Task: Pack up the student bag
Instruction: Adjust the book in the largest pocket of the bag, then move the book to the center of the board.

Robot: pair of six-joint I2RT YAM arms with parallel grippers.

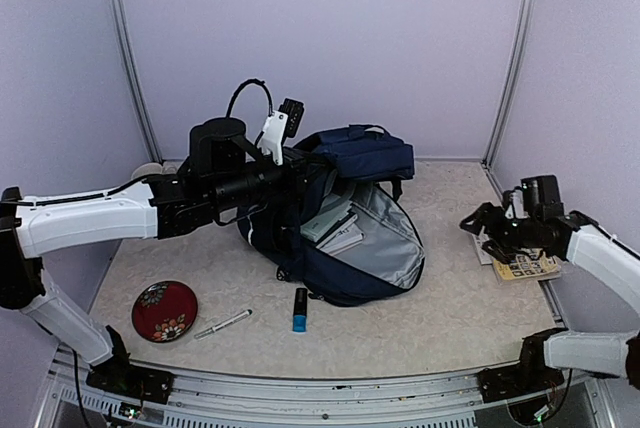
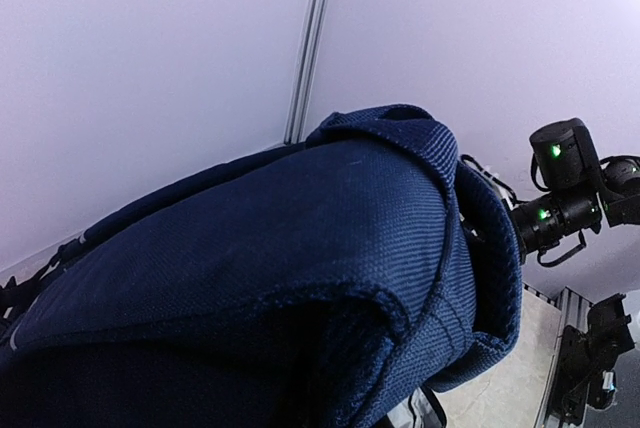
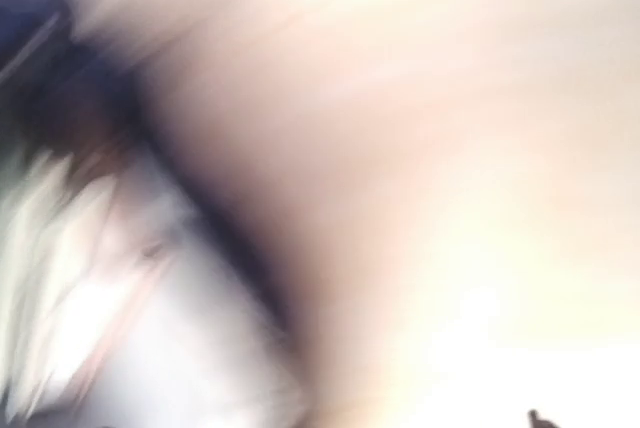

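Note:
The student bag (image 1: 365, 156) lies in the middle of the table, navy blue, its main compartment unzipped and its grey lining (image 1: 390, 238) showing. Books (image 1: 335, 223) lie inside it. My left gripper (image 1: 303, 161) reaches in from the left and is shut on the bag's raised upper edge. Navy fabric (image 2: 280, 248) fills the left wrist view and hides the fingers. At the far right my right gripper (image 1: 485, 233) sweeps fast, well above the table, by a yellow-patterned booklet (image 1: 528, 268), its fingers apart and nothing between them. The right wrist view is an unreadable blur.
A red patterned dish (image 1: 165, 310), a pen (image 1: 222, 324) and a black-and-blue stick (image 1: 300, 310) lie in front of the bag. A pale roll (image 1: 150, 170) sits at the back left. Lilac walls enclose the table on three sides.

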